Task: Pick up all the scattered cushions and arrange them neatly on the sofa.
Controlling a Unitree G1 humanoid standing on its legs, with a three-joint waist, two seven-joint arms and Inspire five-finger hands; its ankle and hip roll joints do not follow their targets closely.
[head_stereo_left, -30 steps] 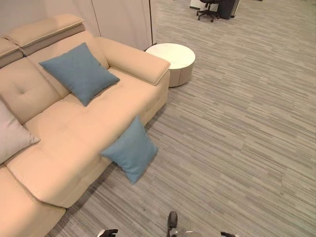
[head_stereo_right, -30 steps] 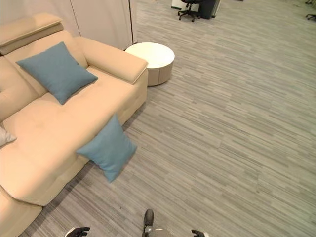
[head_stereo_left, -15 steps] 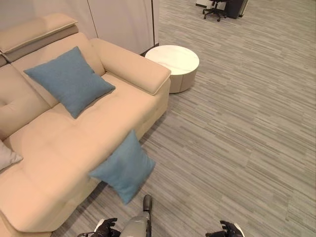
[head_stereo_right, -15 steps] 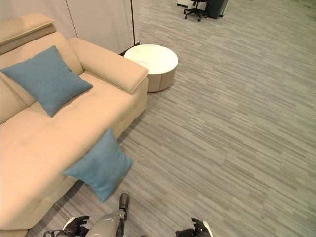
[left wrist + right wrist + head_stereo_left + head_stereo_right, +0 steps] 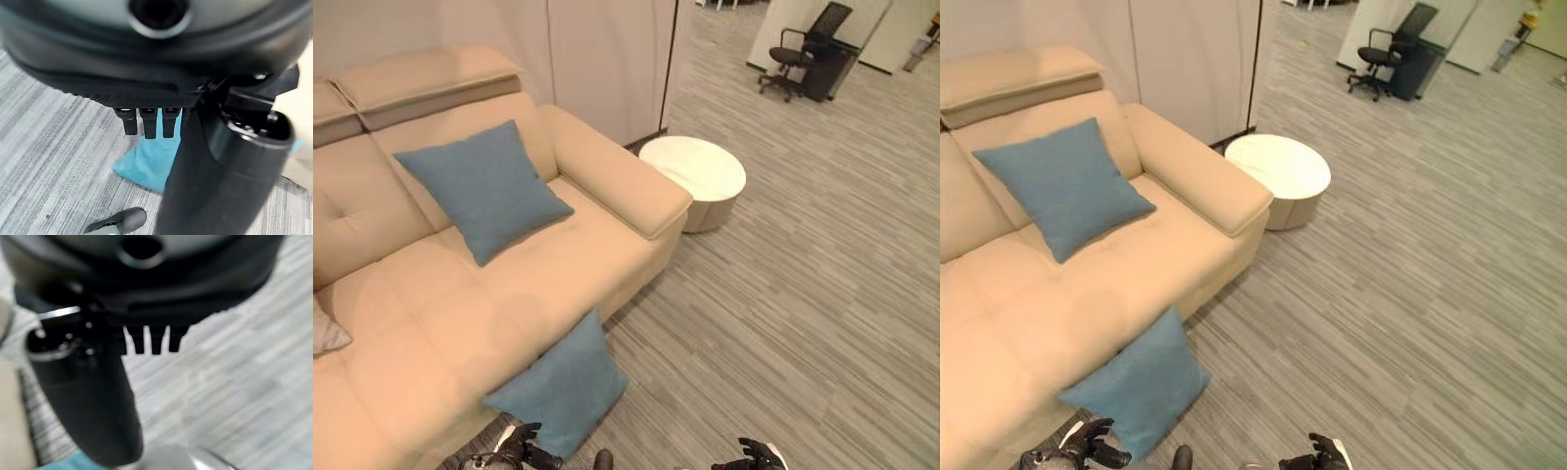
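- The left robot hand (image 5: 521, 448) sits low at the near edge of the head views, just beside the near corner of the blue cushion on the floor (image 5: 560, 384) and not touching it.
- In its wrist view the left robot hand (image 5: 146, 120) shows fingers (image 5: 149, 122) hanging straight and relaxed, thumb standing out alongside, with nothing held; a corner of the blue cushion lies on the carpet past the fingertips.
- The right robot hand (image 5: 1317, 455) is low at the near edge too, over bare floor (image 5: 803, 313), well apart from any cushion.
- In its own wrist view the right robot hand (image 5: 151, 340) has short straight fingers pointing down at the carpet, loose and empty.
- Blue cushions number two. One leans tilted against the front of the beige sofa (image 5: 597, 235), its lower corner on the floor. The second blue cushion (image 5: 481, 188) rests on the sofa seat, propped against the backrest near the armrest.
- One pale grey cushion (image 5: 325, 331) shows at the left edge of the sofa seat, cut off by the frame.
- One round white side table (image 5: 693, 178) stands on the floor just beside the sofa's armrest.
- One black office chair (image 5: 808, 61) stands far back beside a dark unit.
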